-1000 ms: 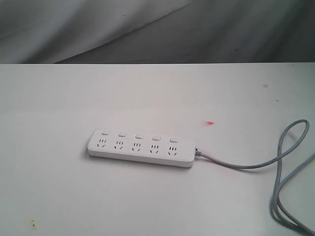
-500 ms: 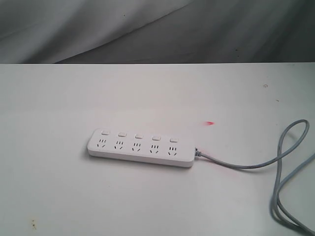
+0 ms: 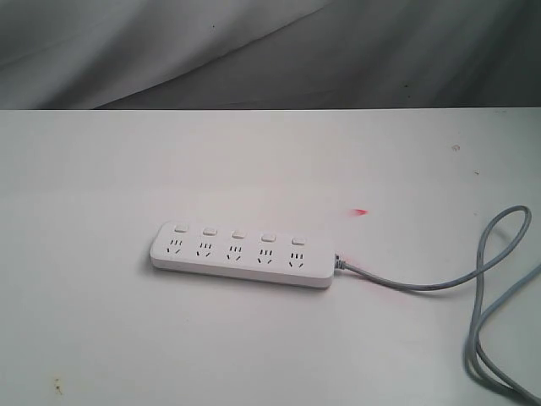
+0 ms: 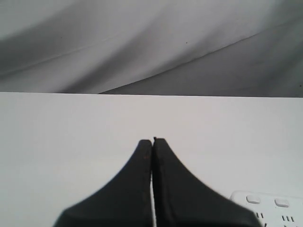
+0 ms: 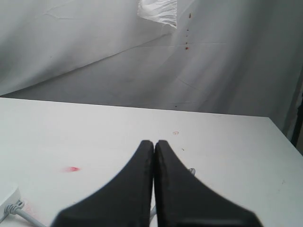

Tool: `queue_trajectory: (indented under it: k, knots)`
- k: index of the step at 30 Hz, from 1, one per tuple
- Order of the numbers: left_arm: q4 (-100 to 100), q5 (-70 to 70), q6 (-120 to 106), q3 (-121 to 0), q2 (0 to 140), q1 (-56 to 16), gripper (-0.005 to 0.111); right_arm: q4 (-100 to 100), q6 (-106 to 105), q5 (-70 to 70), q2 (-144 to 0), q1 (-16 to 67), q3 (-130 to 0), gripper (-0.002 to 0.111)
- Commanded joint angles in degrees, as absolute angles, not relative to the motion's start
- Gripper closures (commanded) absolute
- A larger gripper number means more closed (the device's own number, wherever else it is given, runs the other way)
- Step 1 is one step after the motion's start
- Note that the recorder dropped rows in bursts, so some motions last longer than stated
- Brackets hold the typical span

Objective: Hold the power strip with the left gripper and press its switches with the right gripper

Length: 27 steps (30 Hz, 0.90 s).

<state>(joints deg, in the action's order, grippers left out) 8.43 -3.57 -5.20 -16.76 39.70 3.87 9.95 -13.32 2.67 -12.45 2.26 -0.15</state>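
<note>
A white bench (image 3: 254, 338) fills the scene, backed by creased grey cloth (image 3: 254, 51). A small red mark (image 5: 72, 169) lies on the bench ahead of the right gripper (image 5: 154, 142) and off to one side, well apart from it. Farther ahead sits a faint ring-shaped stain (image 5: 175, 133). High on the cloth beyond is a crumpled white scrap (image 5: 158, 12) — rusty specks (image 5: 187, 40) just beside it.

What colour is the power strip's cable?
Grey: the cable of the power strip shows best in the exterior view.
</note>
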Motion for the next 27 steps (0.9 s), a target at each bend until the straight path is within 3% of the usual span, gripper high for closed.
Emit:
queue_trajectory:
  k: [1,8,14,19,27]
  knots:
    - [8.4,-4.7,-4.9,-17.0,39.9,3.4,0.107,10.1,-13.1,3.1,-12.3,1.9,0.0,0.108]
    - [8.4,-6.4,-3.1,-17.0,39.9,3.4,0.107,10.1,-13.1,3.1,-12.3,1.9,0.0,0.108]
    - [8.4,10.1,-5.3,-22.2,41.0,3.4,0.107,10.1,-13.1,3.1,-12.3,1.9,0.0,0.108]
    - [11.5,25.8,-20.8,-33.9,47.2,3.3,0.107,10.1,-13.1,3.1,-12.3,1.9,0.0,0.108]
    - [38.4,38.5,-62.5,-48.7,61.5,3.3,0.107,10.1,-13.1,3.1,-12.3,1.9,0.0,0.108]
